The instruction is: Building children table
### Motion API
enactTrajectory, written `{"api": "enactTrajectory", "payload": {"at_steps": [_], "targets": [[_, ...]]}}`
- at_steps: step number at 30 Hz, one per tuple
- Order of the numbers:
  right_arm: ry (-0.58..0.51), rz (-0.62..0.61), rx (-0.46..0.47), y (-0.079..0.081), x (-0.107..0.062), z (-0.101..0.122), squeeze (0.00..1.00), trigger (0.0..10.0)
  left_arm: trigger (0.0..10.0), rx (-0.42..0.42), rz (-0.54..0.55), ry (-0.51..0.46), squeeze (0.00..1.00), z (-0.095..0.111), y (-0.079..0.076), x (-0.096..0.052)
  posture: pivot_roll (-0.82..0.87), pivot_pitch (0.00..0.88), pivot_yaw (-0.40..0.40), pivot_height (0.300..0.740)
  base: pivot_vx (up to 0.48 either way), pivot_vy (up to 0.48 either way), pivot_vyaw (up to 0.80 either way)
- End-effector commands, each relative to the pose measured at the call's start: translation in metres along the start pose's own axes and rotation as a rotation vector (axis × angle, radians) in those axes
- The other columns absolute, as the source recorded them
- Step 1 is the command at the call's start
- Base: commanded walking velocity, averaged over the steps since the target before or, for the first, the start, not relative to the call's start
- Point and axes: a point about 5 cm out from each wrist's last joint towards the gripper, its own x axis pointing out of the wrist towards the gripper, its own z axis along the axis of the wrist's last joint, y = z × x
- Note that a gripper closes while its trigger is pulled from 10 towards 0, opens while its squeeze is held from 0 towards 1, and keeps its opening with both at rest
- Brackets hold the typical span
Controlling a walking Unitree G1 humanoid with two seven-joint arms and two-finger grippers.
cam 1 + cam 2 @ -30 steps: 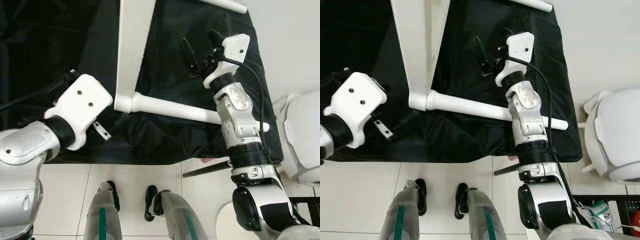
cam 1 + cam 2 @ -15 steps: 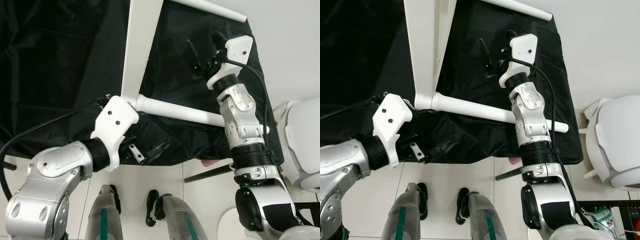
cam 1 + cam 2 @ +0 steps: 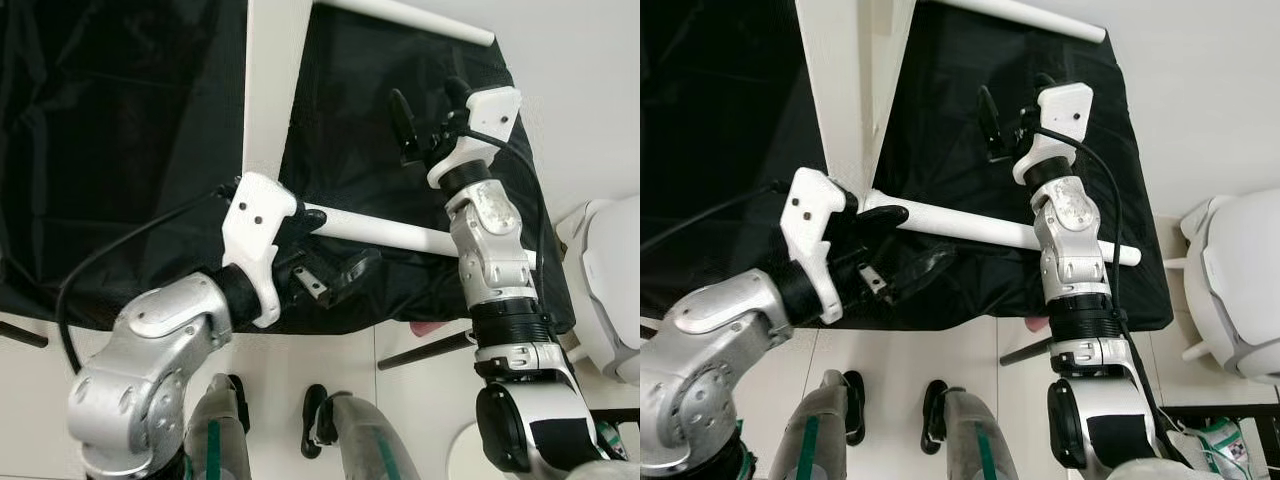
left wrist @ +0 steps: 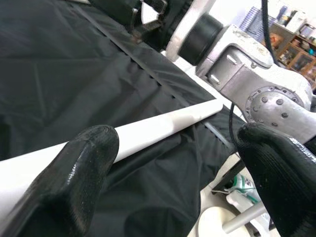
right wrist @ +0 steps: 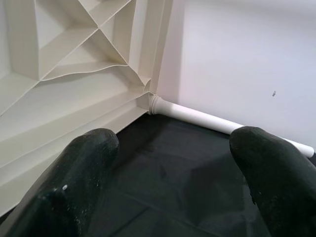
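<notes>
Risk sits mid-frame: left tool [image 3: 335, 262], fingers spread wide and empty, hovers beside the white table leg [image 3: 385, 232] jutting from the upturned tabletop [image 3: 265, 90] on black cloth [image 3: 120, 150]. A skewed closing could twist its socket. Right tool [image 3: 428, 112] hovers open, empty.

You're looking at a plain white tabletop [image 3: 270, 90] with ribbed cream-white panels on its underside, and two white round legs, the near leg [image 3: 400, 235] and the far leg [image 3: 405, 15]. They lie on a black cloth [image 3: 120, 130], wrinkled and without pattern. Your left gripper [image 3: 335, 250] and right gripper [image 3: 428, 110] both have black fingers, white wrist housings and silver arms. The floor [image 3: 290, 345] is white tile with faint grey joints. On the right, a white rounded object [image 3: 610, 300] sits beside the cloth.
</notes>
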Motion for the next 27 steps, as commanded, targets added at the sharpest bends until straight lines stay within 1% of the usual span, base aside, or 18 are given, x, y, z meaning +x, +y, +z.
{"api": "enactTrajectory", "payload": {"at_steps": [1,2,3,6,9,10,11,14,15,16,17,20,22,24,25,26,27], "targets": [[-0.002,-0.023,0.005,-0.002,-0.003,-0.001,0.00,10.0,10.0,-0.005,0.003,-0.016,0.00,0.001,-0.004,0.009,0.09,0.147,-0.103,0.740,0.000,0.000,0.00],[-0.002,-0.023,0.005,-0.002,-0.003,-0.001,0.00,10.0,10.0,-0.005,0.003,-0.016,0.00,0.001,-0.004,0.009,0.09,0.147,-0.103,0.740,0.000,0.000,0.00],[-0.001,-0.025,0.007,-0.001,-0.002,-0.002,0.00,10.0,10.0,-0.008,0.008,-0.022,0.00,0.001,-0.004,0.013,0.09,0.147,-0.105,0.740,0.000,0.000,0.00],[0.001,-0.027,0.009,-0.001,-0.002,-0.002,0.00,10.0,10.0,-0.010,0.021,-0.024,0.00,0.001,-0.004,0.017,0.09,0.147,-0.105,0.740,0.000,0.000,0.00],[0.008,-0.032,0.018,0.001,0.000,-0.005,0.00,10.0,10.0,0.001,0.072,-0.030,0.00,0.002,-0.001,0.038,0.10,0.139,-0.111,0.740,0.000,0.000,0.00],[0.009,-0.033,0.020,0.002,0.000,-0.005,0.00,10.0,10.0,0.009,0.086,-0.030,0.00,0.002,0.000,0.043,0.10,0.139,-0.111,0.740,0.000,0.000,0.00],[0.009,-0.033,0.020,0.002,0.000,-0.005,0.00,10.0,10.0,0.009,0.086,-0.030,0.00,0.002,0.000,0.043,0.10,0.139,-0.111,0.740,0.000,0.000,0.00],[0.010,-0.035,0.021,0.003,0.002,-0.006,0.00,10.0,10.0,0.055,0.131,-0.026,0.00,0.003,0.003,0.059,0.10,0.133,-0.110,0.740,0.000,0.000,0.00],[0.010,-0.035,0.021,0.003,0.002,-0.006,0.00,10.0,10.0,0.055,0.131,-0.026,0.00,0.003,0.003,0.059,0.10,0.133,-0.110,0.740,0.000,0.000,0.00],[0.011,-0.036,0.021,0.004,0.002,-0.006,0.00,10.0,10.0,0.073,0.146,-0.026,0.00,0.003,0.004,0.063,0.10,0.130,-0.110,0.740,0.000,0.000,0.00],[0.011,-0.036,0.021,0.004,0.002,-0.006,0.00,10.0,10.0,0.073,0.146,-0.026,0.00,0.003,0.004,0.063,0.10,0.130,-0.110,0.740,0.000,0.000,0.00],[0.009,-0.044,0.021,0.003,0.003,-0.007,0.00,10.0,10.0,0.130,0.187,-0.020,0.00,0.006,0.004,0.079,0.09,0.119,-0.108,0.740,0.000,0.000,0.00],[0.009,-0.044,0.021,0.003,0.003,-0.007,0.00,10.0,10.0,0.130,0.187,-0.020,0.00,0.006,0.004,0.079,0.09,0.119,-0.108,0.740,0.000,0.000,0.00],[0.010,-0.053,0.021,0.003,0.004,-0.008,0.00,10.0,10.0,0.162,0.227,-0.020,0.00,0.008,0.005,0.090,0.09,0.117,-0.106,0.740,0.000,0.000,0.00],[0.011,-0.056,0.021,0.003,0.004,-0.008,0.00,10.0,10.0,0.170,0.237,-0.022,0.00,0.009,0.005,0.094,0.09,0.117,-0.106,0.740,0.000,0.000,0.00],[0.011,-0.056,0.021,0.003,0.004,-0.008,0.00,10.0,10.0,0.170,0.237,-0.022,0.00,0.009,0.005,0.094,0.09,0.117,-0.106,0.740,0.000,0.000,0.00],[0.016,-0.062,0.022,0.003,0.004,-0.009,0.00,10.0,10.0,0.185,0.250,-0.029,0.00,0.011,0.005,0.099,0.09,0.119,-0.104,0.740,0.000,0.000,0.00]]}}
